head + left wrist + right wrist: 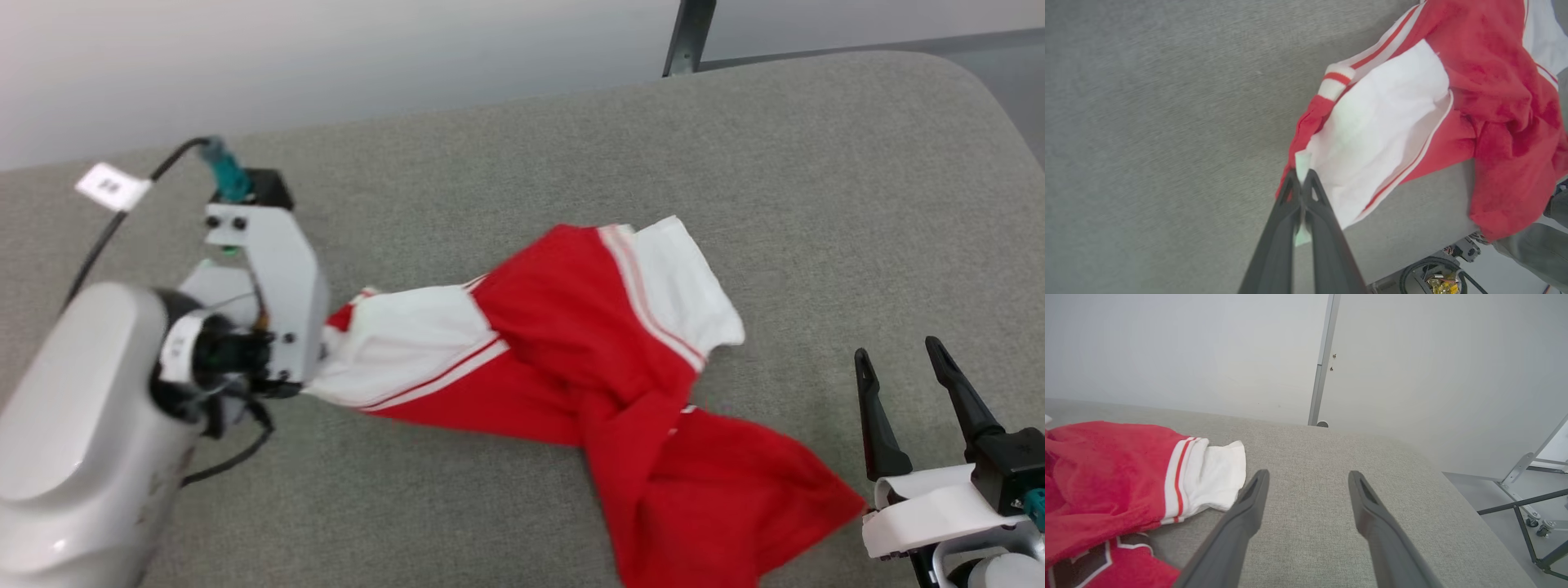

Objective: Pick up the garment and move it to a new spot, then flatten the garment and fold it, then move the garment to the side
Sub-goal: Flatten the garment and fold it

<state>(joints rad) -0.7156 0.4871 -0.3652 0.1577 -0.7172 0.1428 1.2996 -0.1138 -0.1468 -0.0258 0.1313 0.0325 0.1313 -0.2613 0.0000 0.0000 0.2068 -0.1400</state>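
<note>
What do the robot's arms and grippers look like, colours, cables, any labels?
Left arm: glossy pale shell, white wrist bracket, teal plug, black cable with a white tag. Both the left gripper and right gripper have two long, dark, tapering fingers; the right's mount is white and black.

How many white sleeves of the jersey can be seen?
2. One sleeve, at the left end of the garment, is pinched by the left gripper, jaws shut. The other sleeve lies far right, apart from the open right gripper. None hidden.
</note>
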